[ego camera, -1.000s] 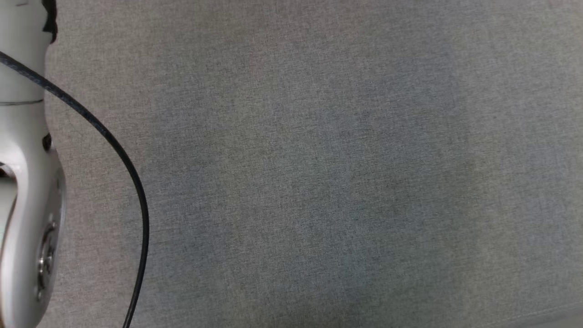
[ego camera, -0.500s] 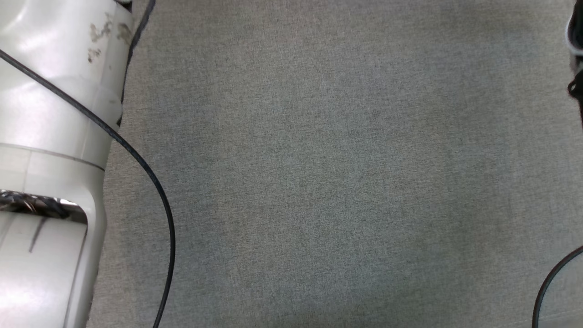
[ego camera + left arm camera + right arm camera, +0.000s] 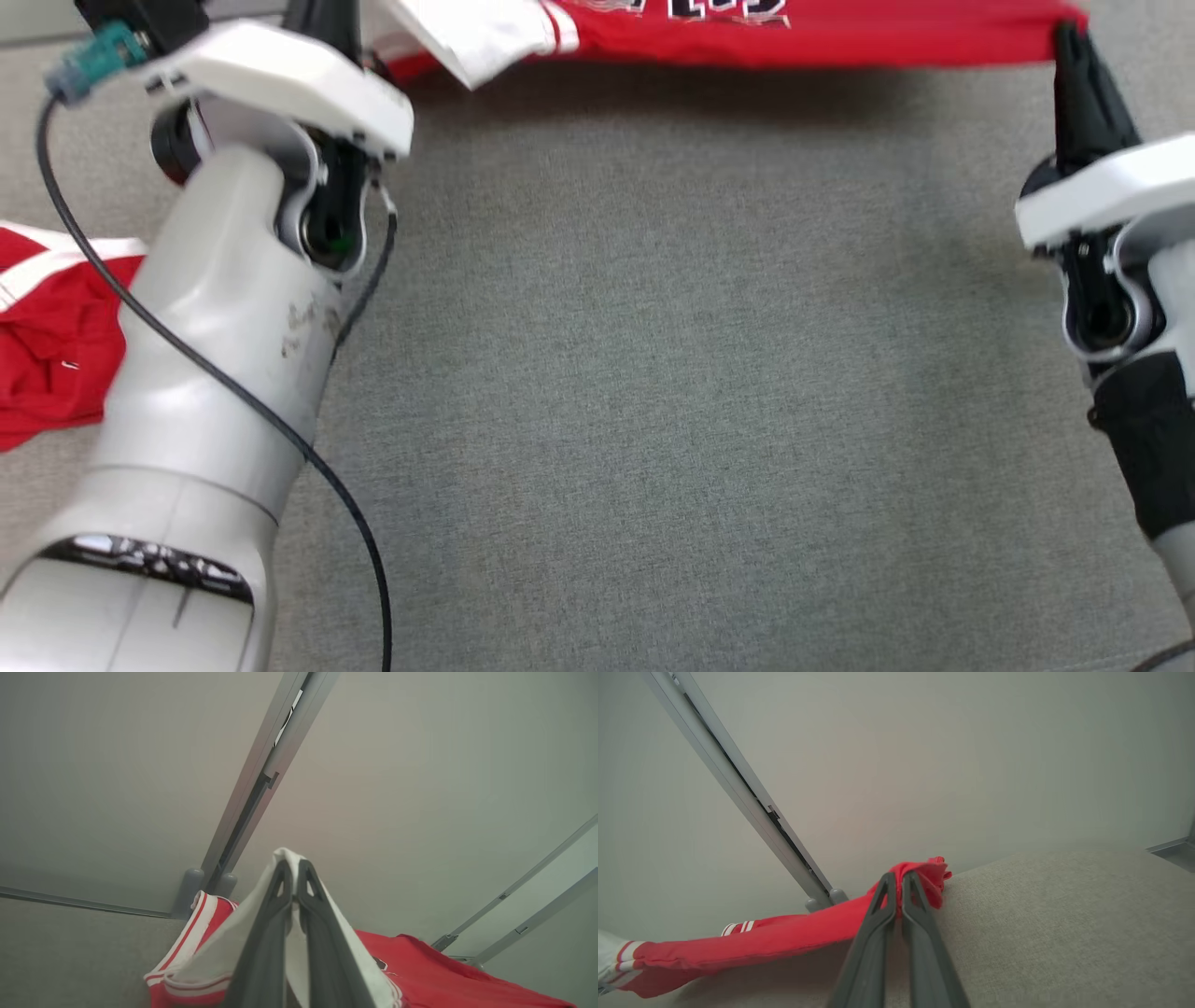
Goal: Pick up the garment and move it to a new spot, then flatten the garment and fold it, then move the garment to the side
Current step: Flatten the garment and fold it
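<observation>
Camera shifted: red jersey (image 3: 840, 37) now in view, stretched between left gripper (image 3: 293, 867) and right gripper (image 3: 899, 878), both clamped on it.

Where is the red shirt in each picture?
Head view: shirt stretched along the top edge.
Left wrist view: bottom middle, white part pinched by the left gripper.
Right wrist view: lower left to centre, red corner pinched by the right gripper.
Shared landmark: the grey table under it.
</observation>
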You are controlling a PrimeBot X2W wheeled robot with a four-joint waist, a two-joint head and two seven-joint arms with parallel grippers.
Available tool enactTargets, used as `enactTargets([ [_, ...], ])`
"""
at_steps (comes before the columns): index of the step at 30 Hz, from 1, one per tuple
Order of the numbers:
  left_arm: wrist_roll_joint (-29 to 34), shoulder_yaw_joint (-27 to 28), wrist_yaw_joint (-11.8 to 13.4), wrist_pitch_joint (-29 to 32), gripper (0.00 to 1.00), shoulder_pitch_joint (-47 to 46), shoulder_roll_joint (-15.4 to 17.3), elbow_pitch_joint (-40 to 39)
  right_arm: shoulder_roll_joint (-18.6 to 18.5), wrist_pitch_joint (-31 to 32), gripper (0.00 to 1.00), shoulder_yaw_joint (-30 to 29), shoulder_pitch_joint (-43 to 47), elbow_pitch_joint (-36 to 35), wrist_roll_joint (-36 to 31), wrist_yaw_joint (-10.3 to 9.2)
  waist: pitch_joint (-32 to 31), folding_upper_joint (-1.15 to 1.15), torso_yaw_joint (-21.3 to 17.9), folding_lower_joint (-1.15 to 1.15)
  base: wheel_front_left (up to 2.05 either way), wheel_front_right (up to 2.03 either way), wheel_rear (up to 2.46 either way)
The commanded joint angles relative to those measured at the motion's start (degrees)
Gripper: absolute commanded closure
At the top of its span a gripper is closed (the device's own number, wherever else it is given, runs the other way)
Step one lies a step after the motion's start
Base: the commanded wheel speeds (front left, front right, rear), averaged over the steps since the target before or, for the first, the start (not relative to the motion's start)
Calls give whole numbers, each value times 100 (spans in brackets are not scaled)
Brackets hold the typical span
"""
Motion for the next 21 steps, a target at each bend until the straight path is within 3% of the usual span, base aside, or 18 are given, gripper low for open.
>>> enactTargets([
  [1,-15,-23,-40,-28,100,147,19,-10,-63,-8,100,42,160,42,52,3,-238,0,40,0,0,0,0],
  [14,578,-351,89,-31,100,2051,26,-547,-424,117,100,785,1250,854,678,2,-1169,0,182,0,0,0,0],
  [21,768,-459,217,-33,100,2990,86,-980,-478,69,100,1089,1723,865,1008,2,-1579,0,276,0,0,0,0],
])
